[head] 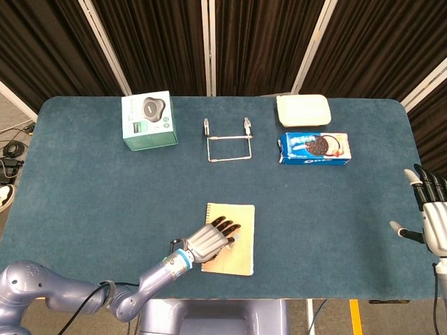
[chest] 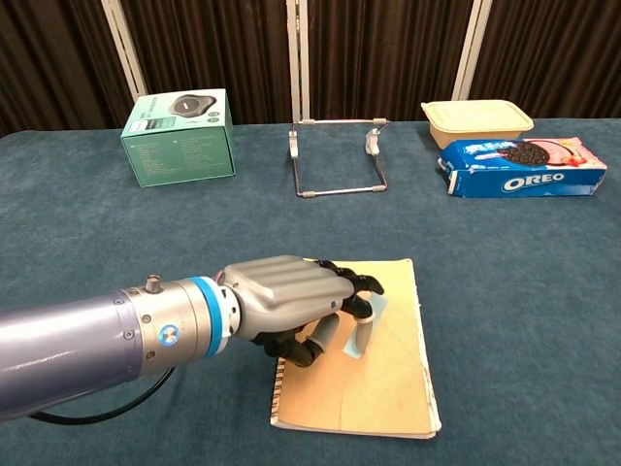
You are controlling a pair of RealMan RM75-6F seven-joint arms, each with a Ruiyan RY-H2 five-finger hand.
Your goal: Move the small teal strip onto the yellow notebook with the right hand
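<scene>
The yellow notebook (head: 241, 259) (chest: 388, 388) lies near the table's front edge, at the middle. My left hand (head: 209, 239) (chest: 291, 296) hovers low over its left half, fingers curled. The small teal strip (chest: 375, 313) (head: 233, 239) is pinched between the thumb and fingertips and tilted low, its lower end touching the notebook's page. At the far right edge of the head view my right hand (head: 431, 225) hangs off the table with its fingers spread and nothing in it. The chest view does not show the right hand.
A green box (head: 148, 120) (chest: 179, 136) stands at the back left. A wire stand (head: 228, 139) (chest: 338, 160) sits at the back middle. An Oreo box (head: 314, 148) (chest: 524, 167) and a cream lidded container (head: 303, 109) (chest: 475, 118) are at the back right.
</scene>
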